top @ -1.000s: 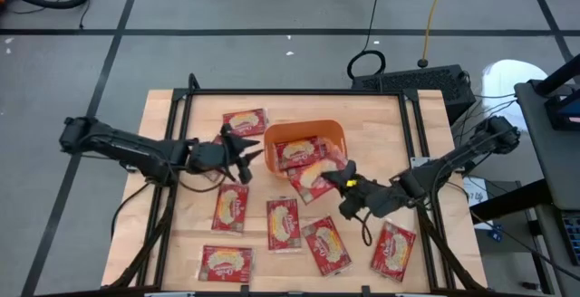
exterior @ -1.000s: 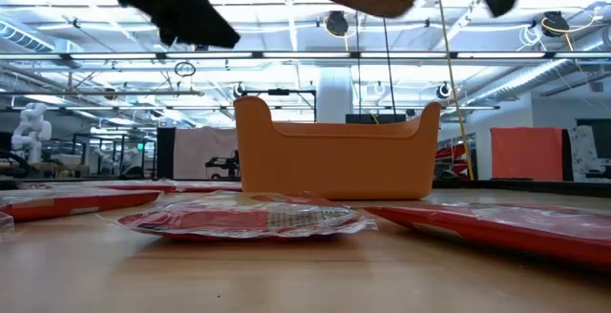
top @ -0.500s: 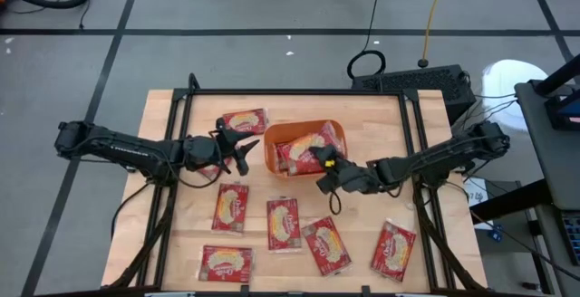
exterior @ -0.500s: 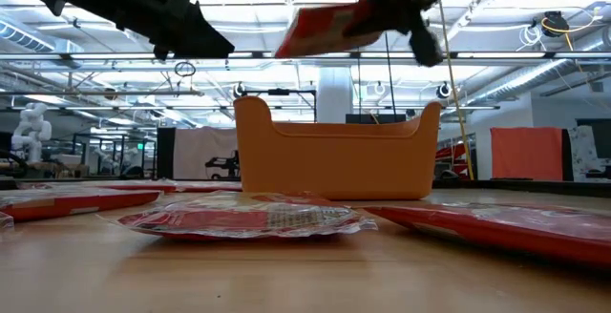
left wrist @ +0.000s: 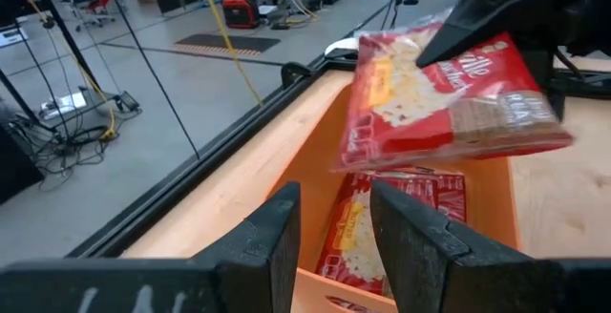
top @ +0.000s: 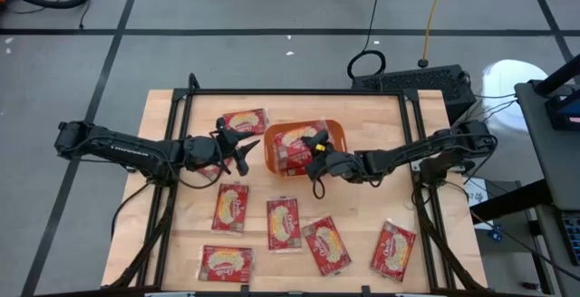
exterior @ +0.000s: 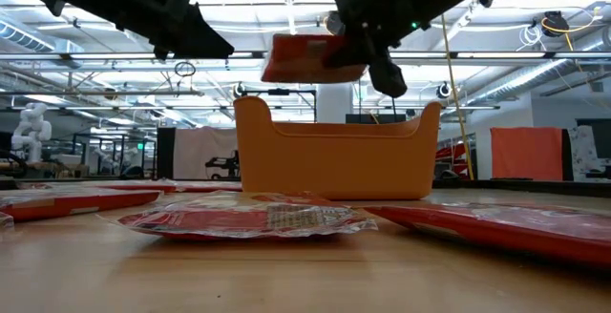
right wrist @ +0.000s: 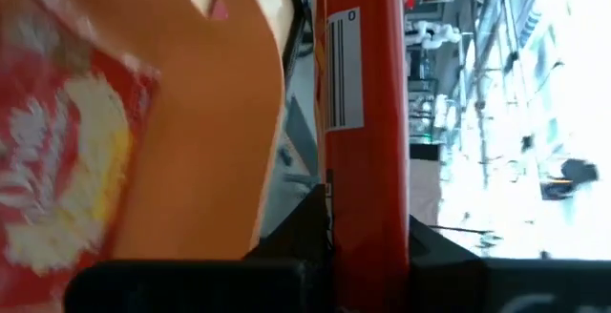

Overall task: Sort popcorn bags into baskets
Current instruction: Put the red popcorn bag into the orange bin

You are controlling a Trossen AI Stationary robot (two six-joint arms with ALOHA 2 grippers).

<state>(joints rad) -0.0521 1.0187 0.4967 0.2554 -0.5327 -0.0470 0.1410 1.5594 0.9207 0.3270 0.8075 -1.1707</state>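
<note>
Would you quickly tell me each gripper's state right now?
Left gripper: open, empty, beside the basket.
Right gripper: shut on a popcorn bag above the basket.

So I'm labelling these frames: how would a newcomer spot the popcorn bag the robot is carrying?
Find the orange basket at the table's middle. Directly above it, the right gripper pinches one red popcorn bag. It alone hangs in the air; the others lie flat on the table or inside the basket.

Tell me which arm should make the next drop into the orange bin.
Right. The right gripper is shut on a popcorn bag held above the orange bin. The left gripper waits beside the bin, open and holding nothing.
</note>
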